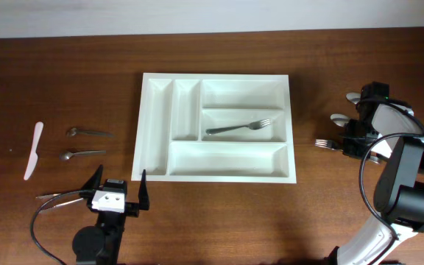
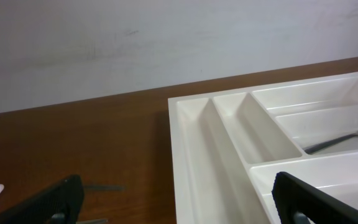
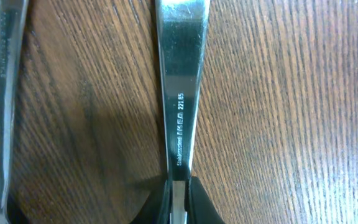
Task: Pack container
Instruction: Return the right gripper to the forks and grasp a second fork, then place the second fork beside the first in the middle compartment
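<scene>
The container [image 1: 227, 159] is a large white cutlery tray at mid-table, and a metal fork [image 1: 238, 127] lies in its middle long compartment. In the left wrist view the container [image 2: 229, 130] fills the right half. My left gripper [image 1: 116, 193] sits open just off the container's front left corner, holding nothing; the wrist view shows this gripper [image 2: 179, 208] with its fingers [image 2: 48, 202] wide apart. My right gripper [image 1: 355, 143] is down on the table right of the container. Up close, that gripper [image 3: 178, 186] is shut on the handle of a second metal fork [image 3: 182, 93], whose tines [image 1: 321, 143] stick out to the left.
Left of the tray lie a white plastic knife [image 1: 33, 151] and two metal spoons [image 1: 89, 132] [image 1: 82, 154]. More metal cutlery [image 1: 57, 196] lies beside the left gripper. Two metal spoons [image 1: 339, 118] lie by the right gripper. Another metal handle [image 3: 5, 93] lies beside the gripped one.
</scene>
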Controlling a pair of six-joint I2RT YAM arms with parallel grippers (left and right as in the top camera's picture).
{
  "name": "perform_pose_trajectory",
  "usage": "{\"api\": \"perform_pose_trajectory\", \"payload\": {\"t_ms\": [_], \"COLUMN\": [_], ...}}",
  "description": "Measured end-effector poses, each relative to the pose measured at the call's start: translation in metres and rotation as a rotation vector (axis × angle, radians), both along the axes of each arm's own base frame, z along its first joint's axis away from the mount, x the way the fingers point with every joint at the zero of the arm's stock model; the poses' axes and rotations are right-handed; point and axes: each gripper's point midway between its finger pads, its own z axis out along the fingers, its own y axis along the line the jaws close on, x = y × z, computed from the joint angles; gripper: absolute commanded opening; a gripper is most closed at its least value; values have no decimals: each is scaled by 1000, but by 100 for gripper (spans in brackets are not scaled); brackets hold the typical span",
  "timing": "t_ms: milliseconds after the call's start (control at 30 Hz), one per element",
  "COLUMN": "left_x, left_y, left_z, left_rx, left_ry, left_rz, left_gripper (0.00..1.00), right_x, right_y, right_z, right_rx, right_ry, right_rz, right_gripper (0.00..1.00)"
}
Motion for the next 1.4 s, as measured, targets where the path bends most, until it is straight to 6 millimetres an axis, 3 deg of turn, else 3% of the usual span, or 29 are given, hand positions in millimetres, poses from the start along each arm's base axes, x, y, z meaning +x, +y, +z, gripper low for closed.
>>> {"api": "perform_pose_trajectory", "payload": {"t_ms": [267,367,433,567,667,733,900,1067,1300,1367,1400], "left_x": [0,0,0,0,0,0,0,0,0,0,0], "left_y": [0,0,0,0,0,0,0,0,0,0,0], "left_z": [0,0,0,0,0,0,0,0,0,0,0], "left_rx": [0,0,0,0,0,0,0,0,0,0,0], "left_ry": [0,0,0,0,0,0,0,0,0,0,0], "left_rz": [0,0,0,0,0,0,0,0,0,0,0], "left_gripper": [99,99,99,99,99,99,99,99,99,99,99], "right_x": [-11,-6,5,38,48,50,48,44,43,44,46], "right_y": [7,13,21,59,93,120,194,250,269,269,270], "right_z": [3,18,40,112,143,152,151,144,109,102,101], "right_rx": [16,9,-10,-58,-66,-49,27,88,119,119,122], "right_ry": [53,31,-21,-237,-341,-372,-399,-418,-339,-329,-330], "right_rz": [76,117,156,273,357,409,491,516,490,483,480], "right_gripper": [4,4,4,4,4,4,4,6,8,13,21]}}
